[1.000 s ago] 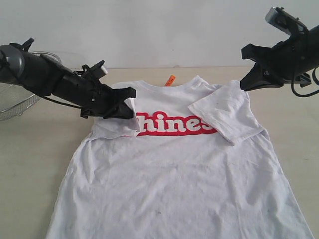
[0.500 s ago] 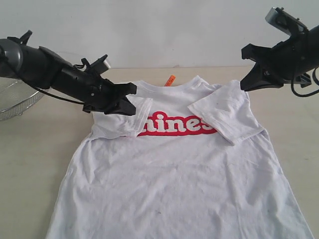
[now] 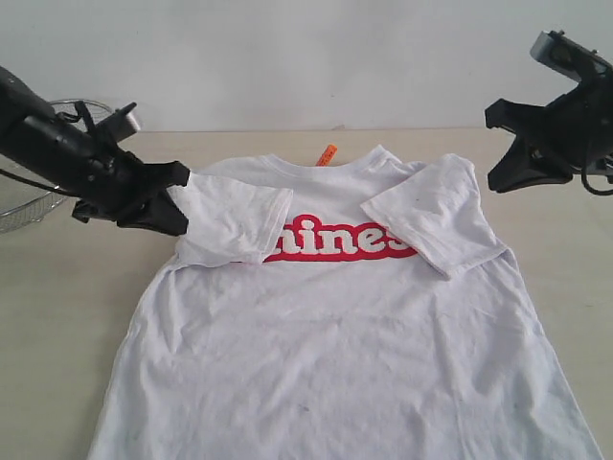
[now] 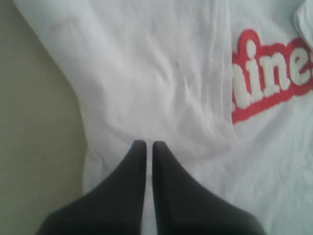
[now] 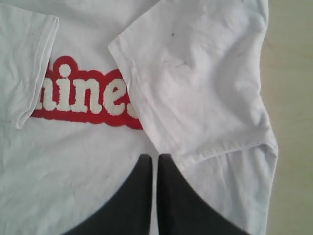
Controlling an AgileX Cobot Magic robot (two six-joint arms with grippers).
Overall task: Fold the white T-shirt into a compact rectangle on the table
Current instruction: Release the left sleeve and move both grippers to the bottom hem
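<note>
White T-shirt (image 3: 326,326): spread front-up on the table (image 3: 57,316), both sleeves folded in over the ends of the red lettering.
Left gripper (image 3: 177,206): jaws pressed together, empty, over the left sleeve's outer edge.
Right gripper (image 3: 495,177): closed, empty, beside the right sleeve.
Wire basket (image 3: 24,206): far left, partly behind the arm; contents can't be made out.

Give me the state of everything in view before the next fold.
white T-shirt: face up on the table, left sleeve and right sleeve folded inward, body unfolded.
left gripper: shut, empty, by the left sleeve.
right gripper: shut, empty, raised off the shirt.
wire basket: upright, partly out of frame.
</note>
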